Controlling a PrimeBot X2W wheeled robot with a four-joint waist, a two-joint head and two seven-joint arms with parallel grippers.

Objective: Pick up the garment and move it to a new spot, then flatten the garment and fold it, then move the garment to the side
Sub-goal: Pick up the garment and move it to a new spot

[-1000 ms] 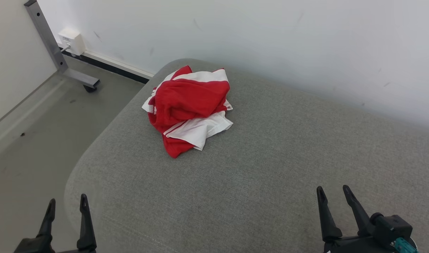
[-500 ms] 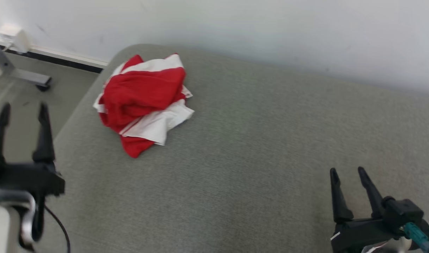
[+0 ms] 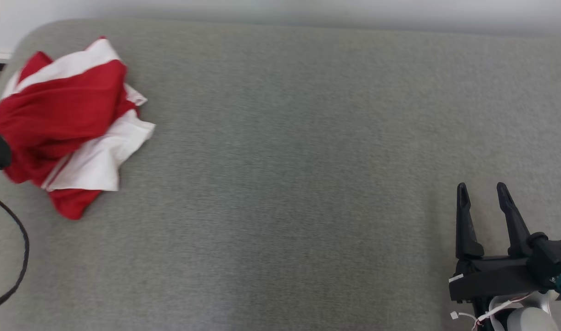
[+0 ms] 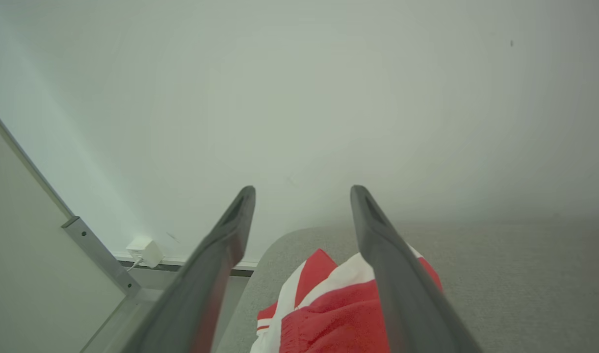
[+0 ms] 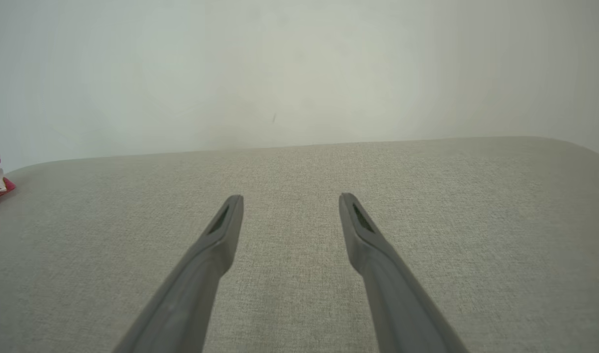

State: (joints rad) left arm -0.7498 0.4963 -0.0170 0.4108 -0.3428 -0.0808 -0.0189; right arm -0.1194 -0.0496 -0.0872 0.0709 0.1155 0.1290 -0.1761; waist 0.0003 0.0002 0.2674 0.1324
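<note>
The left gripper (image 4: 301,192), fingers spread wide and holding nothing, hovers close to the crumpled red-and-white garment (image 3: 59,115) at the left end of the grey cushion (image 3: 285,161), while the right gripper (image 3: 482,186), equally spread and empty, stands well apart at the right.

The garment (image 3: 64,115) is soft matt cloth; the couch (image 3: 285,161) has coarse grey woven fabric; the right tool (image 3: 481,186) looks matt plastic.

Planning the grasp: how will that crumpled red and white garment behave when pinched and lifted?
Probably floppy: the garment lies in loose crumpled folds, so one pinch would likely leave the rest hanging. Likely light, as the cloth looks thin. Pushed, it would probably bunch on the textured grey cushion rather than slide.
</note>
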